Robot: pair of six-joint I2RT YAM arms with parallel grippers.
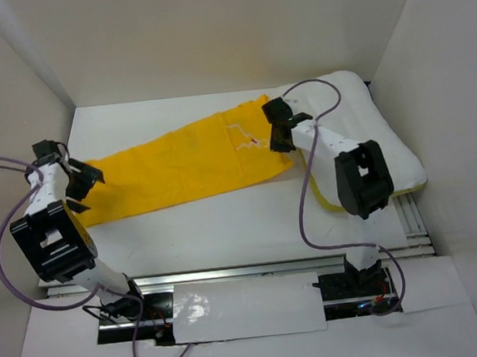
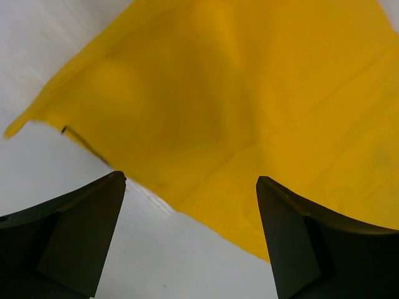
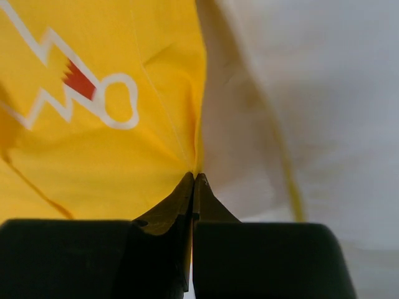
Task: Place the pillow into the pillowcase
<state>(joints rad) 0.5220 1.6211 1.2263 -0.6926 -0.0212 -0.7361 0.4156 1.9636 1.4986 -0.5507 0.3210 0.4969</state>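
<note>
White table [image 1: 226,230] under plain walls carries both things, and the job looks barely begun: the pillow [image 1: 389,132] lies wholly outside the pillowcase [image 1: 179,163], at the table's far right corner, so opening the case and feeding the pillow in are both yet to do. The right gripper [image 3: 194,179] has its fingertips pressed together with no gap, apparently pinching the yellow edge, since creases run to the tips; that edge sits right against the pillow's white fabric. The left gripper [image 2: 190,182] stands wide apart over the case's other end, near a corner, holding nothing; whether it touches the cloth I cannot tell. Outward from them, the case stretches flat and slantwise across the table between the two arms.
</note>
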